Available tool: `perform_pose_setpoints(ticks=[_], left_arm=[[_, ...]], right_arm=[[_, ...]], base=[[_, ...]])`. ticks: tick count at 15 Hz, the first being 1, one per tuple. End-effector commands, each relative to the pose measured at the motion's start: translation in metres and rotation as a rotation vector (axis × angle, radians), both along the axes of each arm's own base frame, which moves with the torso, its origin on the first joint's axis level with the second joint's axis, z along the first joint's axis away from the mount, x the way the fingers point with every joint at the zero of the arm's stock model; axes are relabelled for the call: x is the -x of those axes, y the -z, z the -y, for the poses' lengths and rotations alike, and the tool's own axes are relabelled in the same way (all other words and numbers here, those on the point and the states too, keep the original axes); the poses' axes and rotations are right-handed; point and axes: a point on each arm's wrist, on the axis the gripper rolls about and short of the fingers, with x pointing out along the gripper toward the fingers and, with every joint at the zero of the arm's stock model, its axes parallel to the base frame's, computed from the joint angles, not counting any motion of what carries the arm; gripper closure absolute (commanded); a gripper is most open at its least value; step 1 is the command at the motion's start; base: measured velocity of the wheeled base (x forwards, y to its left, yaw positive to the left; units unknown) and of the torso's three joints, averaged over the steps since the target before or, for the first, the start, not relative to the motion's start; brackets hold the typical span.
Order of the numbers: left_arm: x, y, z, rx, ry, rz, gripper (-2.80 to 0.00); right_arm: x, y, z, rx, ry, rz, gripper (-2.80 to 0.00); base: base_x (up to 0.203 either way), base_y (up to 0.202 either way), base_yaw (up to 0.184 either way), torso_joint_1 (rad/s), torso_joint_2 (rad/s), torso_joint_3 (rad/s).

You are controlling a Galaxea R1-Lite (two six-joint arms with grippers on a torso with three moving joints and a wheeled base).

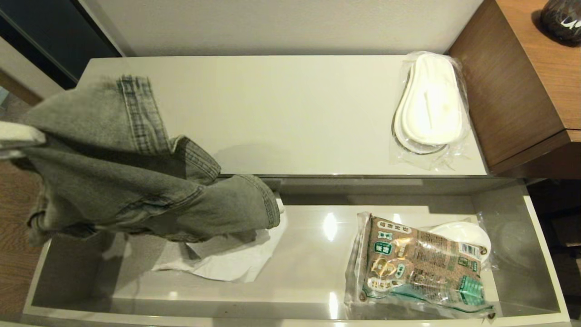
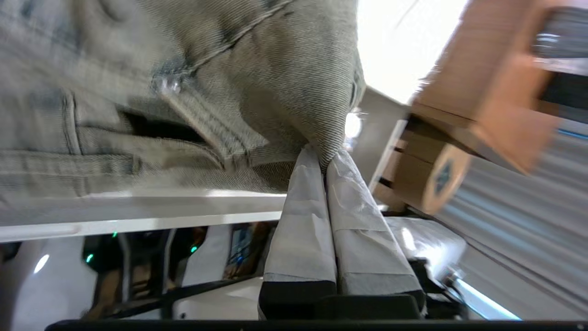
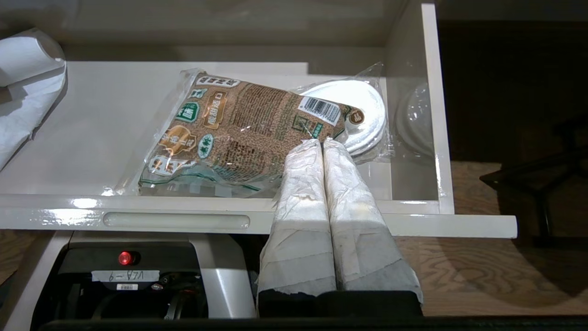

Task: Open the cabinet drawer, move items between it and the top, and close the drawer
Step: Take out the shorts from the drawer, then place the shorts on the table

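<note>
Left hand pinching jeans in wrist view, right hand closed, empty.

top — wrapped slippers | drawer — printed packet, white paper

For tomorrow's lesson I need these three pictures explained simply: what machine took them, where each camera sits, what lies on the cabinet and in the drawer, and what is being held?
This is a two-armed robot. One camera sits on its head, looking down; one sits on each wrist, behind the fingers. The head view shows the cabinet drawer pulled open below the top. On the top lies a wrapped pair of white slippers. In the drawer lie a brown-and-green packet and some white paper. The left gripper is shut on the jeans, which hang above the drawer's left end. The right gripper is shut, holding nothing, in front of the drawer.
</note>
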Motion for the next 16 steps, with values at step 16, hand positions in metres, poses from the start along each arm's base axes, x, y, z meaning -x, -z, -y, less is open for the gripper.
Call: perform_pose_setpoints(ticks=[16], left_arm=[[-0.268,-0.023,0.010,-0.065,-0.048,0.540,0.00]], right_arm=[[0.000,0.000,0.000,0.000,0.001,-0.002,0.00]], base=[[0.000,0.000,0.000,0.000,0.00,0.000]])
